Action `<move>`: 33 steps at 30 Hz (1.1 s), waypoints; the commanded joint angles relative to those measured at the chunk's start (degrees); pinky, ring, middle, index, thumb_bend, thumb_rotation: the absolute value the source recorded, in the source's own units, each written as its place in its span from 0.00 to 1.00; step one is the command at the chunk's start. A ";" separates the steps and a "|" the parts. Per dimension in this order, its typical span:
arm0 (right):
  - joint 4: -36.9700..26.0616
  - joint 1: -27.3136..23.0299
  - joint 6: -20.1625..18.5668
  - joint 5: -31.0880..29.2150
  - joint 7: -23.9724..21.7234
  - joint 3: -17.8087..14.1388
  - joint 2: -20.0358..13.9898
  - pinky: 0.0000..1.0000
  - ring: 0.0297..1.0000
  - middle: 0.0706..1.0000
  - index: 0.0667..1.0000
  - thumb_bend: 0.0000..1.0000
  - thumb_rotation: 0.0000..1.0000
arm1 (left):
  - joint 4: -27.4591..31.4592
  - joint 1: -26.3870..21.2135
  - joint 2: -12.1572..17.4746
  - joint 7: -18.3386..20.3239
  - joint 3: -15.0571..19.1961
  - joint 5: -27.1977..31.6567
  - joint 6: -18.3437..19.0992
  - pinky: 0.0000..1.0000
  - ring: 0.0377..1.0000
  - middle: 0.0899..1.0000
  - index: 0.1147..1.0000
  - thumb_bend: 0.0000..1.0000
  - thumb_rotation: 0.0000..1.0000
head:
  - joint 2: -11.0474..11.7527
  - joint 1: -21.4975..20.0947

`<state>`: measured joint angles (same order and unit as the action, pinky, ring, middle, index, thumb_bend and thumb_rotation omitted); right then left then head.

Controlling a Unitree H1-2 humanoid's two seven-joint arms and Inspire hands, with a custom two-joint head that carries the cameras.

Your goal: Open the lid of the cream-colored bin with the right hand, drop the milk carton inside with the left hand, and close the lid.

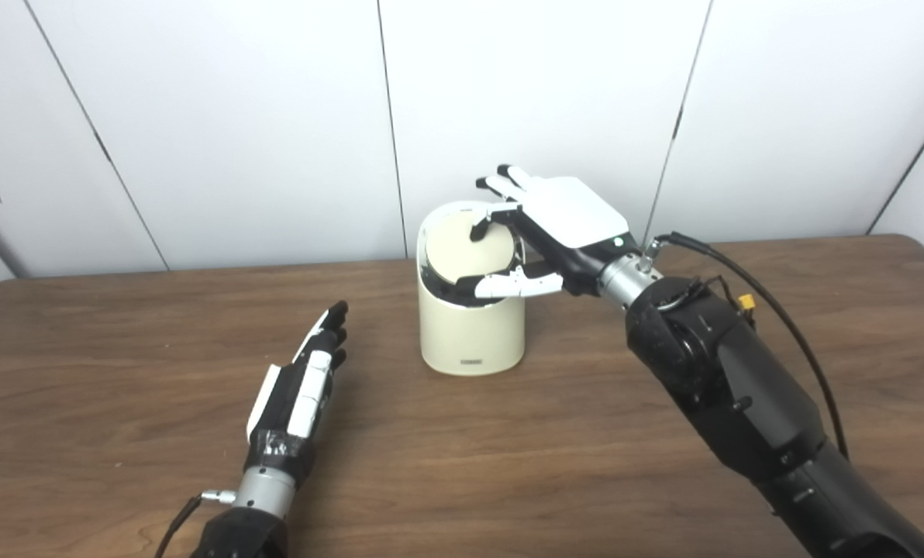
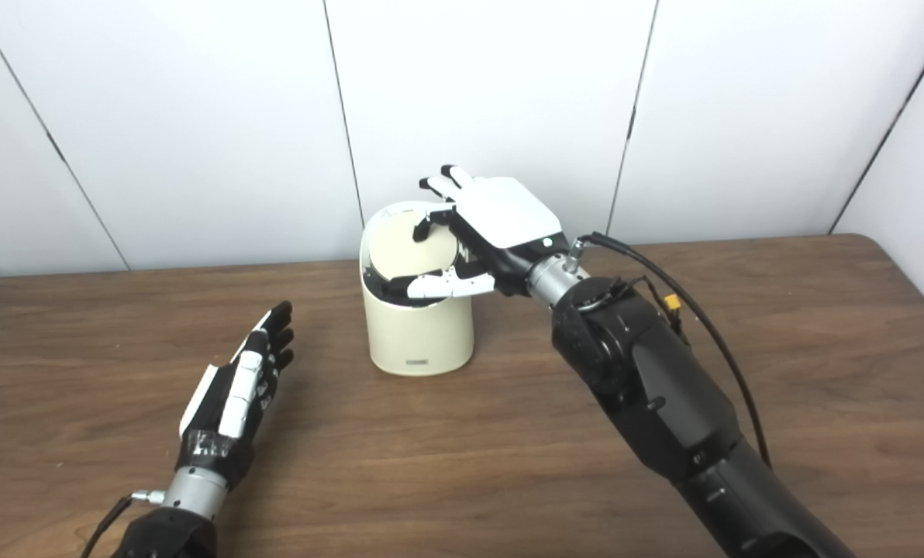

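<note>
Left hand (image 1: 299,391) flat, empty; right hand (image 1: 543,232) spread, fingertip on bin (image 1: 472,325) lid (image 1: 468,246). Light hinged plastic; lift at rim.

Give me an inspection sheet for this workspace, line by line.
Surface: brown wooden table, bare around the bin.
Job's things: cream-colored bin upright at table centre; its lid tilted in the opening. Milk carton: nothing seen.
Clutter: nothing seen.
Hands: right hand over the bin top, fingers on the rim and lid; left hand flat, open, holding nothing, left of the bin.
Cables: black cable along the right forearm; a thin one at the left wrist.
Surroundings: white wall panels behind.
</note>
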<state>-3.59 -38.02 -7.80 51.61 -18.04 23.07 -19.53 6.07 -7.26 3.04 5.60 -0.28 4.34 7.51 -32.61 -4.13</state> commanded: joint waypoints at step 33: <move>-3.62 3.27 1.55 8.65 -7.50 3.63 -1.61 1.00 1.00 0.99 0.67 0.64 1.00 | 2.69 -2.83 -1.72 -1.49 -0.67 -2.18 0.78 1.00 1.00 1.00 1.00 0.74 0.93 | -1.36 1.30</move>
<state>-8.41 -34.82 -6.20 58.93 -20.87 25.38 -20.33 6.27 -8.55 1.57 4.59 -0.80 2.46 8.83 -33.93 -2.81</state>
